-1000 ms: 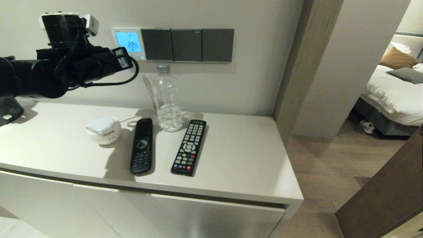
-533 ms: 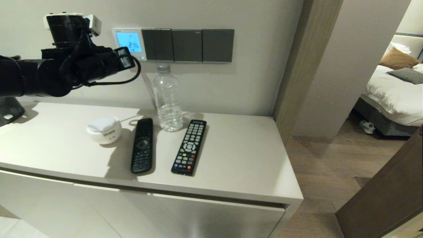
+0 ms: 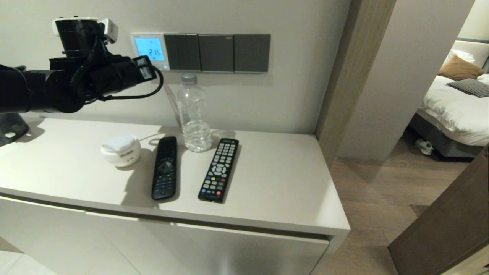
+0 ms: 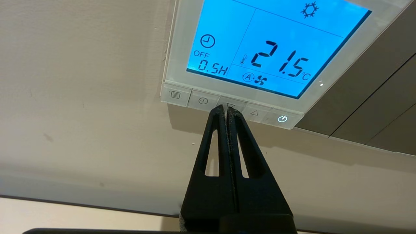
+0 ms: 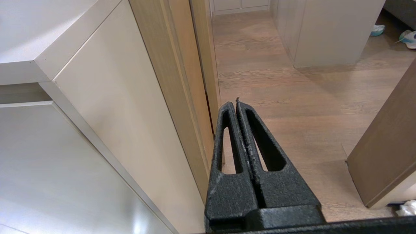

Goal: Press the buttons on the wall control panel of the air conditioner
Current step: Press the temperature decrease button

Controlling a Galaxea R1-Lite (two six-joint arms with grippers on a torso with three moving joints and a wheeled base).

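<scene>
The white wall control panel [image 3: 149,50] hangs on the wall at the upper left, its screen glowing light blue and reading 21.5. In the left wrist view the panel [image 4: 182,48] fills the top, with a row of small white buttons [image 4: 203,100] along its lower edge. My left gripper [image 4: 226,109] is shut and empty, its tips at the middle down-arrow button; I cannot tell if they touch it. In the head view the left gripper [image 3: 147,70] sits just below the panel's left side. My right gripper [image 5: 236,103] is shut, low beside the cabinet.
Three dark grey switch plates [image 3: 217,52] sit right of the panel. On the counter [image 3: 275,179] stand a clear water bottle [image 3: 193,114], two black remotes [image 3: 164,167] [image 3: 219,169] and a round white device [image 3: 120,149]. A wooden door frame [image 3: 340,76] is at right.
The screen reading dropped from 22.0 to 21.5. My left arm shifted slightly to the right.
</scene>
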